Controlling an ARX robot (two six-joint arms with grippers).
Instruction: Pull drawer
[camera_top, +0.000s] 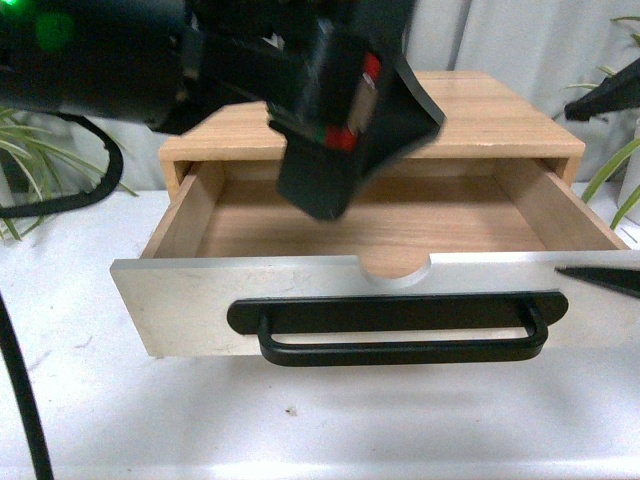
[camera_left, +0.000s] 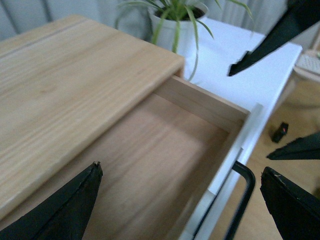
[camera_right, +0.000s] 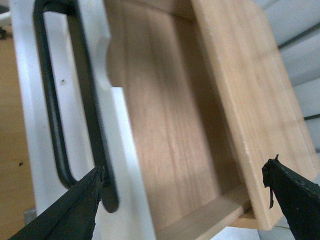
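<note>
Okay, so from my seat the drawer (camera_top: 180, 300) sits pulled well out of the wooden cabinet (camera_top: 500, 115). Its white front and black bar handle (camera_top: 400, 350) are on the side facing away from the cabinet. My left gripper (camera_left: 181, 169) hangs over the drawer's wooden inside, just in front of the cabinet's top board, jaws spread wide with nothing in them. My right gripper (camera_right: 187, 165) is spread wide too, holding nothing, out past the cabinet's front near one end of the handle. A potted plant (camera_left: 175, 20) stands just beside the cabinet.
</note>
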